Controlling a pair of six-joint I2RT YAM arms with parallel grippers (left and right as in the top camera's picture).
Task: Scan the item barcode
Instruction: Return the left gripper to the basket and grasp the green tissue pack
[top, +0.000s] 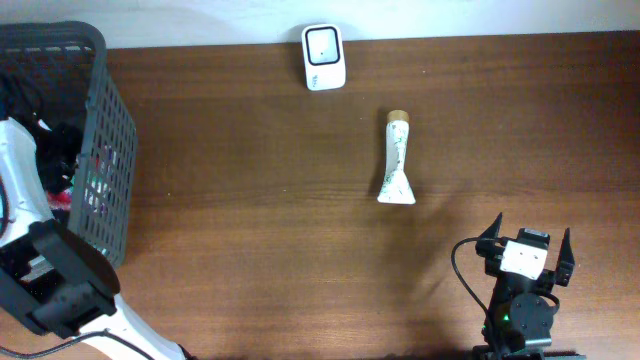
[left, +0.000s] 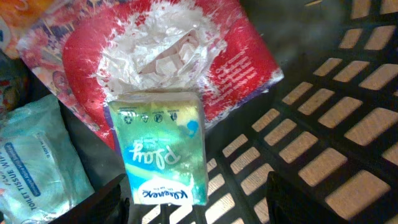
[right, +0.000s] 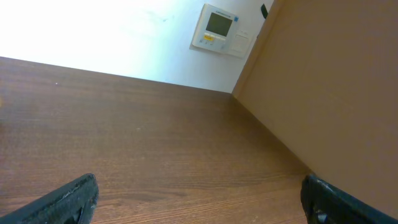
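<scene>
Left end effector (left: 194, 190) astride tissue pack (left: 163, 149), basket grid (left: 292, 124) close beside

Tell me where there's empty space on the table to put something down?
Biggest bare stretch: the table between the basket and the white tube. Also free: the right end past the tube, beyond the right gripper. Crowded: inside the basket's front half, stuffed with packets.

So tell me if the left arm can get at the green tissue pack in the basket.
Probably yes: the green tissue pack lies on top, uncovered, right before the left claw.
</scene>
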